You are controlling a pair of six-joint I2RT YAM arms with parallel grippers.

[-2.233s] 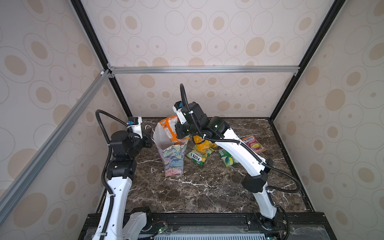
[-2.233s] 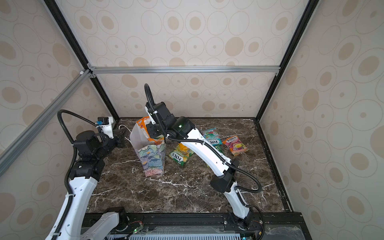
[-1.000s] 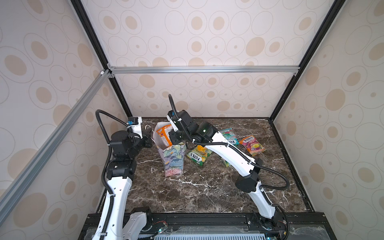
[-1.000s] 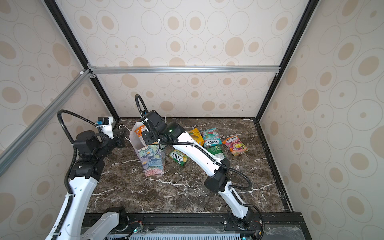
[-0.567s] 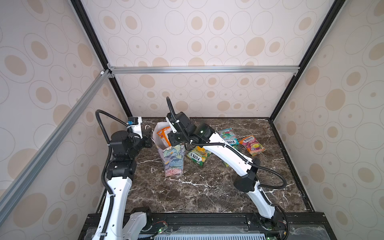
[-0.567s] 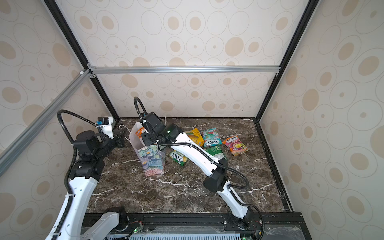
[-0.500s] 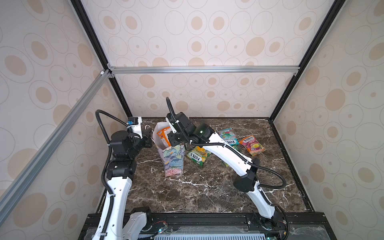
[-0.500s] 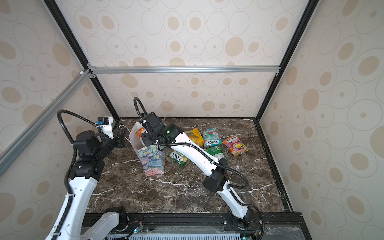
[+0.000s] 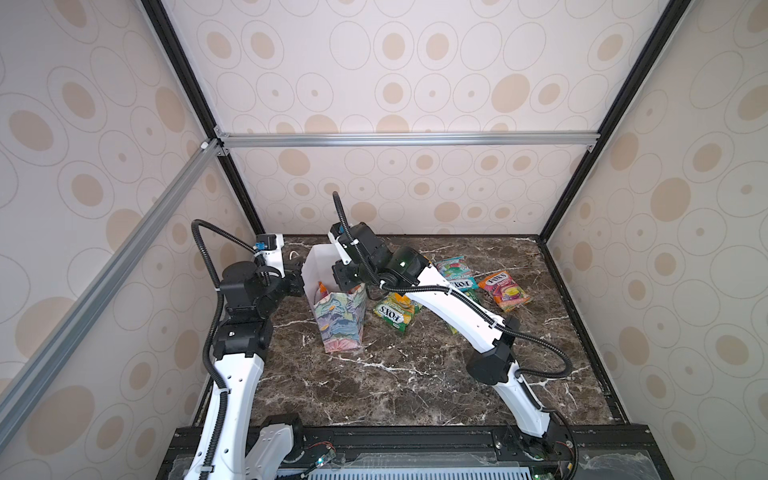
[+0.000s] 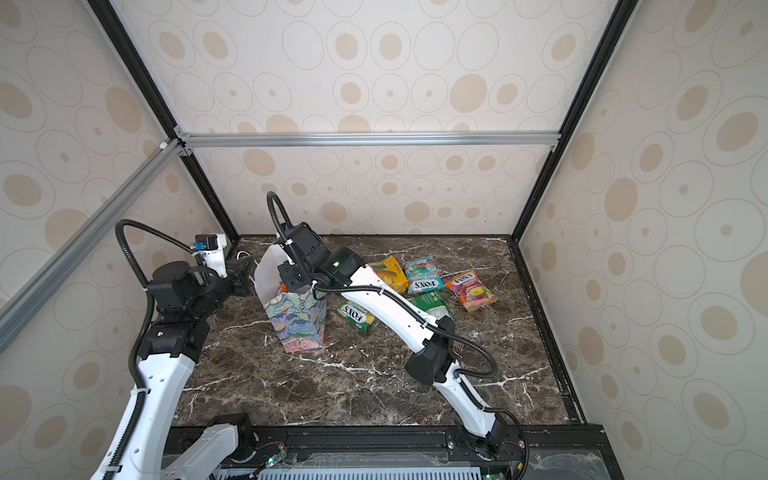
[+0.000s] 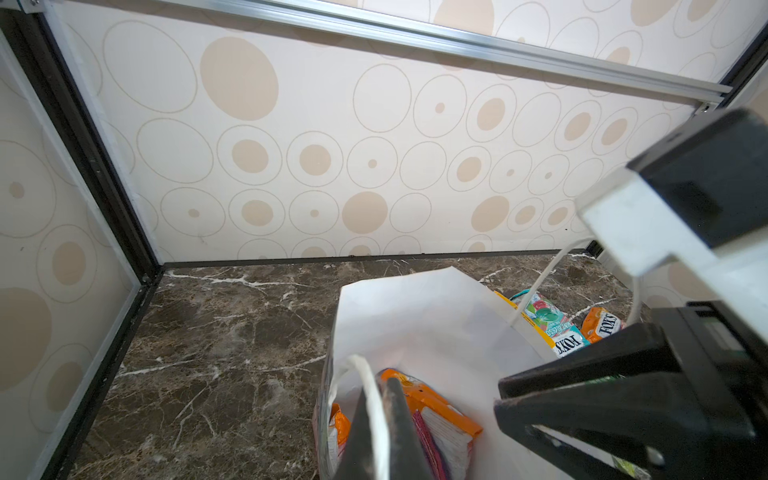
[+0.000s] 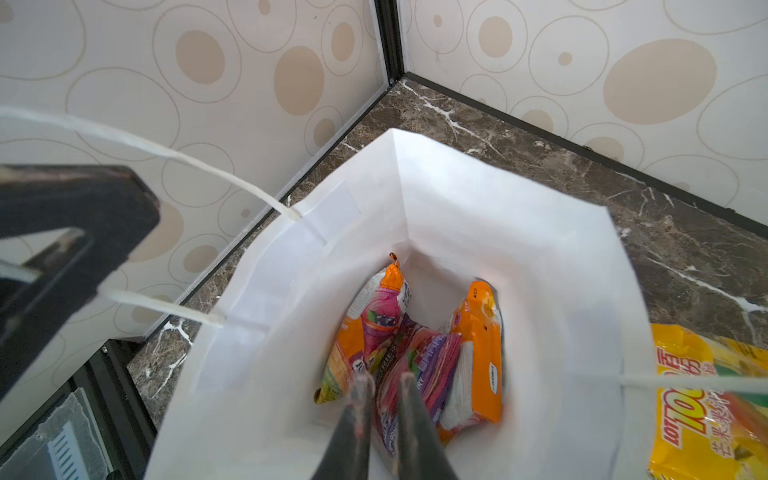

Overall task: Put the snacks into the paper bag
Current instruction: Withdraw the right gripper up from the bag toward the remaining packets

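The left arm and the right arm share one build: glossy white rounded link shells between chunky matte black joint housings. A black ribbed cable hose loops along each arm, bound on with thin white cable ties. Small dark screw holes dot the white shells. A green light glows on one black joint of the right arm. A small white camera block at the left wrist carries a blue plug. The right gripper has two slim dark tapered fingers with scuffed, greyish tips.
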